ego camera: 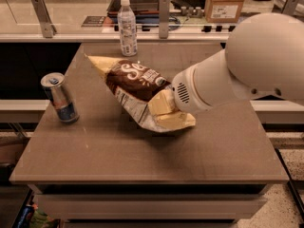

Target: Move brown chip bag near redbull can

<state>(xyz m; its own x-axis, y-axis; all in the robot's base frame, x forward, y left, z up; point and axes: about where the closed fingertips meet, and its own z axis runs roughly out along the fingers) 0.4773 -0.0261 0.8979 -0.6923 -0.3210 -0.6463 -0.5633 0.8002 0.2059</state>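
Note:
The brown chip bag (135, 82) is tilted just above the middle of the table, with its dark brown upper part and white script facing up and its pale yellow corner (173, 121) to the right. The redbull can (60, 98) stands upright near the table's left edge, a good hand's width left of the bag. My gripper (164, 103) is at the bag's right lower end, mostly hidden by my big white arm (247, 63) that reaches in from the right.
A clear plastic water bottle (127, 26) with a white cap stands at the table's back edge (142, 45). Behind it is a counter with metal posts (164, 15) and a cardboard box (226, 3).

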